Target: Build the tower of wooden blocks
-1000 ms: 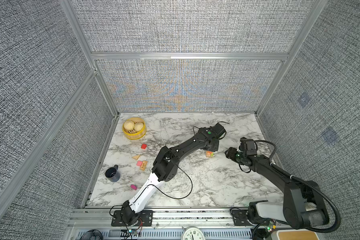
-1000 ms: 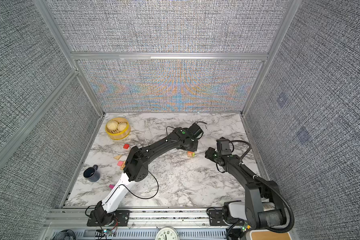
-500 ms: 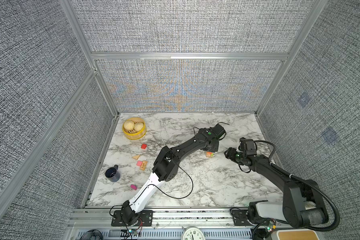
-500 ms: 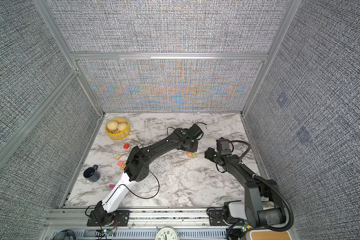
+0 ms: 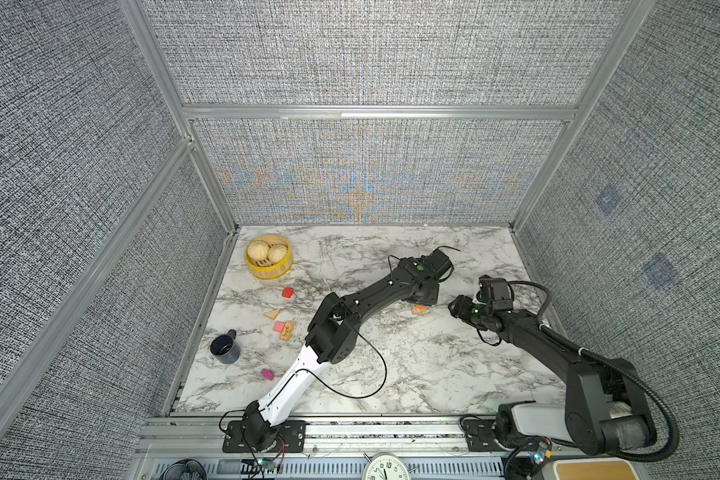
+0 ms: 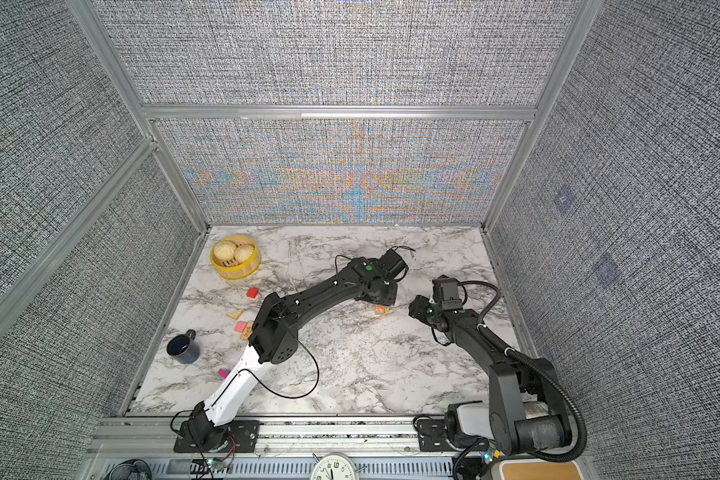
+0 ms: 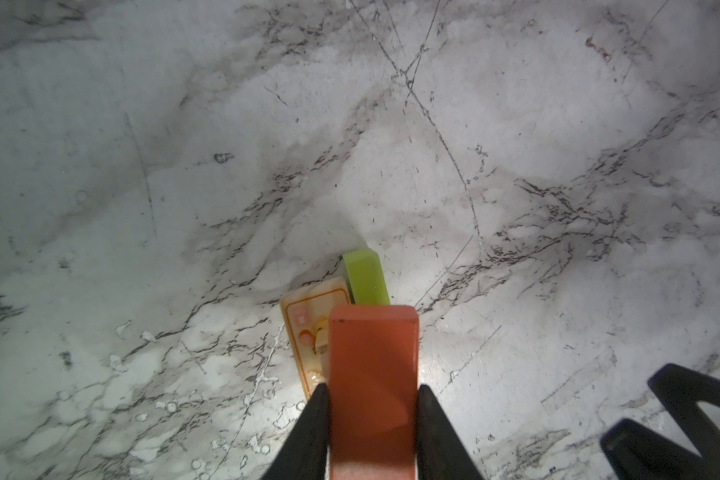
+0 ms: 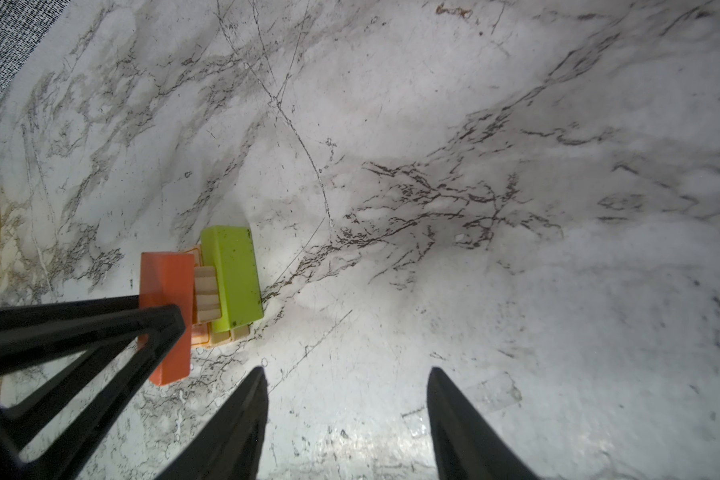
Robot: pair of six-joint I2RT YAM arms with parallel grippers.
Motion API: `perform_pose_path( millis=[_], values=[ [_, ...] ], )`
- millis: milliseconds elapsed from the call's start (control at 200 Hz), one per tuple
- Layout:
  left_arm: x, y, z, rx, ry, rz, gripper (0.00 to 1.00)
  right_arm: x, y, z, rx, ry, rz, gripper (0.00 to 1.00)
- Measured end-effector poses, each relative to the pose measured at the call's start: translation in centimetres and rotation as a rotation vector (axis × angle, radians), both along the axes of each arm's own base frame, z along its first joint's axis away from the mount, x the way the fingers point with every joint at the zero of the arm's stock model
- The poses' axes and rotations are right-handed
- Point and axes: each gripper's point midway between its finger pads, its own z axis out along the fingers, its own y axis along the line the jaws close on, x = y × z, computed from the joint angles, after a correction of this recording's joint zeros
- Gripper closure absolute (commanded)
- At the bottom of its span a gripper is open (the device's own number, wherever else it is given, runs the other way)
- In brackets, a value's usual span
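In both top views the tower [image 5: 419, 309] shows as a small stub of orange, green and tan on the marble worktop [image 5: 412, 374]. The left arm [image 5: 375, 293] is stretched over it and the wrist of the right arm [image 5: 528, 332] is near it on the opposite side. Well apart from the tower, beyond the left arm's elbow, lie a red cube [image 5: 288, 293], a tan triangle [image 5: 272, 314], a pink block [image 5: 278, 326] touching a tan patterned bar [image 5: 287, 331], and a magenta block [image 5: 267, 374]. Farther from the tower still stand the steamer [image 5: 267, 272] and the mug [image 5: 225, 349]. In the left wrist view the left pincer [image 7: 373, 386] is clamped on an orange bar [image 7: 371, 353], held over the tower's tan printed block [image 7: 308, 320] beside its lime-green block [image 7: 366, 276]. Whether the bar rests on the tower I cannot tell. In the right wrist view the right pincer [image 8: 346, 370] stands apart with nothing between its fingers, near the tower without touching it.
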Motion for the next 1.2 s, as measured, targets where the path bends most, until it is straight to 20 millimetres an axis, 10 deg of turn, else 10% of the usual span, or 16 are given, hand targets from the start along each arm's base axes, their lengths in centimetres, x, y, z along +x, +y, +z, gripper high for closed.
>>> perform_pose_path(
  millis=[635, 795, 1201],
  values=[
    [0.1, 0.4, 1.3, -0.002, -0.026, -0.013, 0.42, 0.0, 0.0, 0.1, -0.002, -0.004, 0.008, 0.37],
    [0.7, 1.5, 3.1, 0.004, -0.058, 0.015, 0.19, 0.2, 0.1, 1.3, -0.01, -0.038, 0.022, 0.37],
    [1.7, 17.8, 8.5, 0.031, -0.131, 0.252, 0.15, 2.8, 6.8, 6.5, -0.061, -0.114, 0.261, 0.37]
  ],
)
